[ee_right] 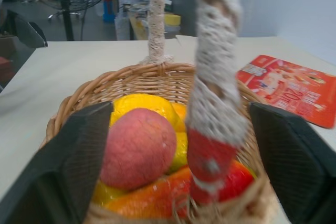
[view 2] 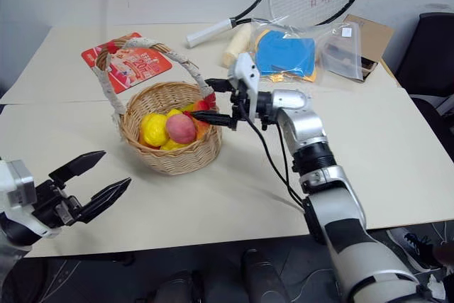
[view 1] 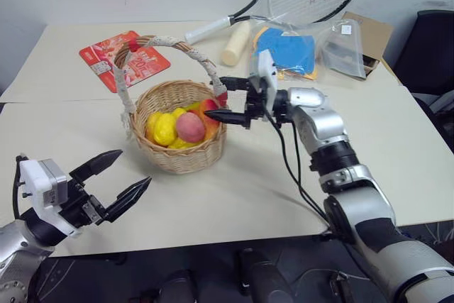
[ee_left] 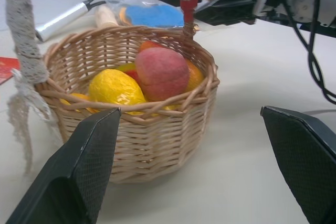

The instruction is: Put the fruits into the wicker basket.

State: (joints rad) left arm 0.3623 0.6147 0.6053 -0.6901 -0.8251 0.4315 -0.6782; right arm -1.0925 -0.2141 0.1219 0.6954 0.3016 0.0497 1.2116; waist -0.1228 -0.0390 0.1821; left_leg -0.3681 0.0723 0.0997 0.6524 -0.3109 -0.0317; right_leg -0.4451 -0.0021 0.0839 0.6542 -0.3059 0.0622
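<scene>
**Inspection: both grippers empty, fruit in basket**

My right gripper point(view 1: 228, 99) is level at the rim of the wicker basket point(view 1: 177, 154), on the side away from my left arm. Its jaws stand apart, one on each side of the near foot of the basket handle point(ee_right: 215, 98), where the white cord ends in a red tie. They hold nothing; I cannot tell whether either finger touches the handle or rim.

My left gripper point(view 1: 122, 179) hangs over the table point(view 1: 234, 196) near its front edge, well apart from the basket and pointing toward it. Its jaws are spread wide and empty.

The basket stands upright on the table. Inside lie the fruits: a pink-red peach point(view 1: 189, 127) on top, a bumpy yellow lemon point(view 1: 164, 128) beside it, a red-and-yellow mango point(ee_right: 173, 195) against the wall by the right gripper, and more yellow pieces beneath.
</scene>
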